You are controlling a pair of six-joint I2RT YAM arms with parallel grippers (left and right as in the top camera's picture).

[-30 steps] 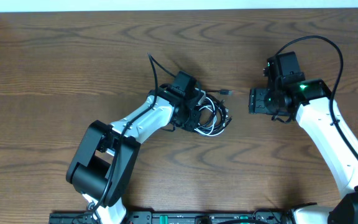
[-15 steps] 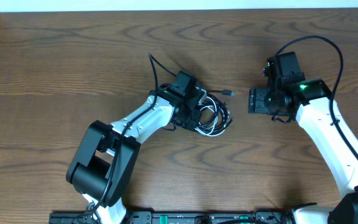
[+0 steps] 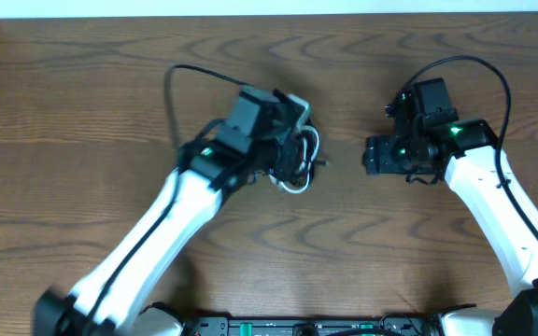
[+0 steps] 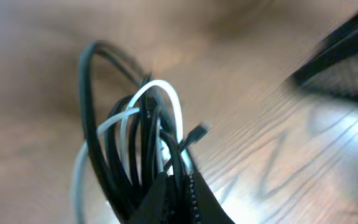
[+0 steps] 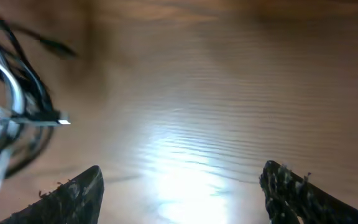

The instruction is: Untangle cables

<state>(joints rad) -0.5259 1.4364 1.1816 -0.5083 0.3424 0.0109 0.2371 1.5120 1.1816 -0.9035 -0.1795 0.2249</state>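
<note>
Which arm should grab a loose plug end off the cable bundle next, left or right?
Right. The right gripper is open, empty and faces the cables, with a plug end sticking out toward it. The left gripper is shut on the cables, so it likely serves best as anchor.

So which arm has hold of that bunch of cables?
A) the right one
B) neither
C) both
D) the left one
D: the left gripper is shut on the cables, while the right gripper stands open and empty, apart from the bunch.
</note>
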